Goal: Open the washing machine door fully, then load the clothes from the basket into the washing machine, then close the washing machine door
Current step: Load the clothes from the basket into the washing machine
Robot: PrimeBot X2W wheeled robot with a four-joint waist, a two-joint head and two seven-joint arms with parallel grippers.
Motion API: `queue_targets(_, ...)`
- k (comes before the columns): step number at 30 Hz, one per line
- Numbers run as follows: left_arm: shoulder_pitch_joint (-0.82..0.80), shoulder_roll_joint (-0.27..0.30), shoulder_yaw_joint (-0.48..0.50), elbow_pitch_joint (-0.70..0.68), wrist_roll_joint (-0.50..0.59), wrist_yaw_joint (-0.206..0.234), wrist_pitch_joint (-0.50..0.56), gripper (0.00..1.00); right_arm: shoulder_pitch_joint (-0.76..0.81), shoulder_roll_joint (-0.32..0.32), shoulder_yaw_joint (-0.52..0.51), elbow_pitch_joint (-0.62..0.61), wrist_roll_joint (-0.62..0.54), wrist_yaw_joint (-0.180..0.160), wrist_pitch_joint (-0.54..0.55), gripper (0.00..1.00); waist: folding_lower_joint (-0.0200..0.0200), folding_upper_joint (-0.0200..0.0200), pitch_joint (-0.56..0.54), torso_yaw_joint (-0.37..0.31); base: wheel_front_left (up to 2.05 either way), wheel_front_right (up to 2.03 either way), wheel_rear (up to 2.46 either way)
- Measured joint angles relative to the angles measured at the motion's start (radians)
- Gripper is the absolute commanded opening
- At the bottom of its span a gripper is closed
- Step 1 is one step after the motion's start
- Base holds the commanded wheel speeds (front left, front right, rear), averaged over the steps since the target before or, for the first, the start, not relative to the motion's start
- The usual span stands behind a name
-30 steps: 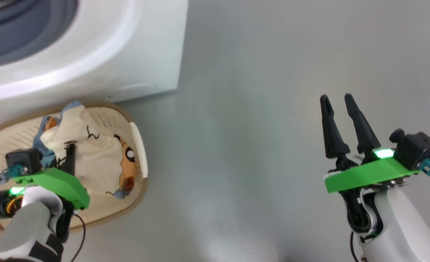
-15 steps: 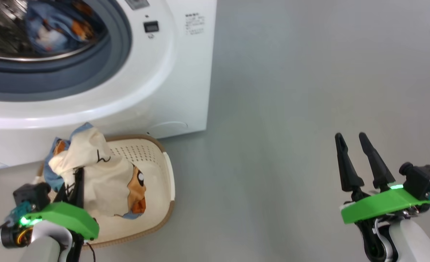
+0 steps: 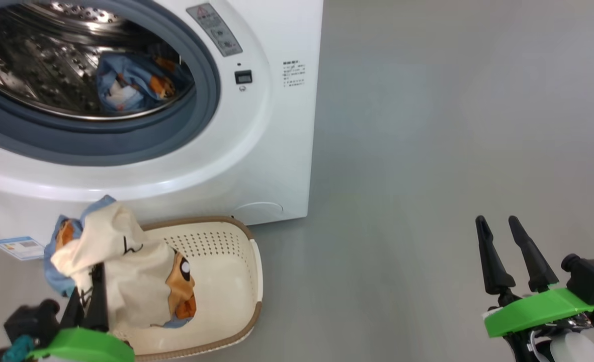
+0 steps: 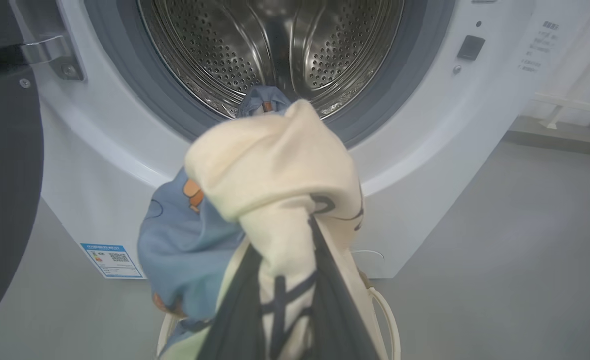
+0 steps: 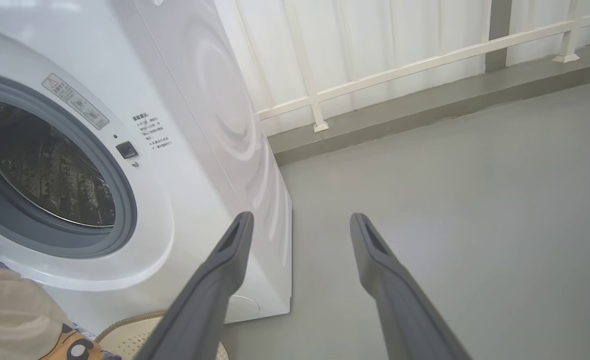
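Grey floor (image 3: pixel 427 151) spreads before the washing machine (image 3: pixel 276 151), whose door (image 4: pixel 5 175) stands open. Just in front of the machine, over the basket (image 3: pixel 216 246), the left gripper (image 4: pixel 282 245) pinches the cream and blue clothes (image 3: pixel 125 261). Off to the machine's right, the right gripper (image 3: pixel 497 223) holds its fingers spread and empty.

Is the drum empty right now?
Not empty: a blue garment with orange prints lies inside the drum, low against its steel wall.

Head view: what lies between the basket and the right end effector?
Nothing stands there. In the head view, bare grey floor runs from the basket across to the right end effector, whose fingers are spread open and hold nothing.
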Motion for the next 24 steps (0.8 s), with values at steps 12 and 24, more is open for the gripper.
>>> queue_targets(12, 0.171, -0.074, 0.109, -0.21, 0.074, -0.006, 0.0, 0.0, 0.036, -0.007, -0.014, -0.007, 0.0, 0.0, 0.0, 1.0, 0.0001, 0.0001, -0.023, 0.015, 0.0, 0.0, 0.0)
queue_targets(24, 0.172, -0.102, 0.155, -0.239, 0.097, -0.026, 0.0, 0.0, 0.036, -0.006, -0.015, -0.012, 0.0, 0.0, 0.0, 1.0, 0.0001, 0.0, -0.007, 0.006, 0.0, 0.0, 0.0)
